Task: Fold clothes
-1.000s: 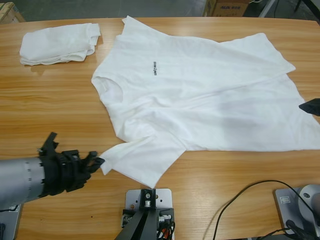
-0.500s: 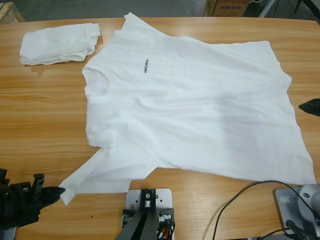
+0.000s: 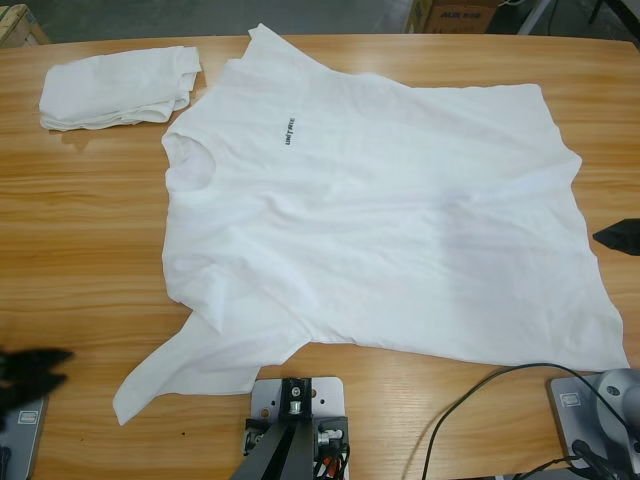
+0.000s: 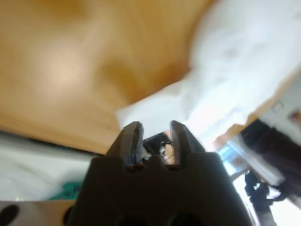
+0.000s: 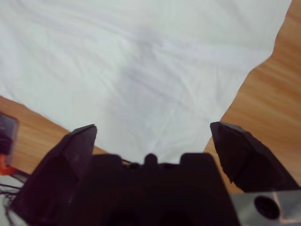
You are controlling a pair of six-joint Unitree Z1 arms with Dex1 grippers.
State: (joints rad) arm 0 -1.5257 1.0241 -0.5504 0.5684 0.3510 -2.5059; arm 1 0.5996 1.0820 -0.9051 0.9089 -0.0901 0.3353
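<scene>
A white T-shirt with small black lettering lies spread flat across the middle of the table, collar to the left. Its near sleeve points toward the lower left corner. My left gripper is a dark blur at the left edge, apart from that sleeve. In the left wrist view the left gripper stands a little open and empty, and the sleeve lies beyond it. My right gripper hovers wide open over the shirt's cloth. Only the right gripper's tip shows at the right edge.
A folded white bundle of shirts rests at the table's back left. A black cable loops over the front right of the table. Bare wood stretches left of the shirt. Boxes stand behind the far edge.
The left gripper pulled the near sleeve toward the lower left, which spread the shirt flat. It then let go and drew back to the left edge. The right gripper barely moved.
</scene>
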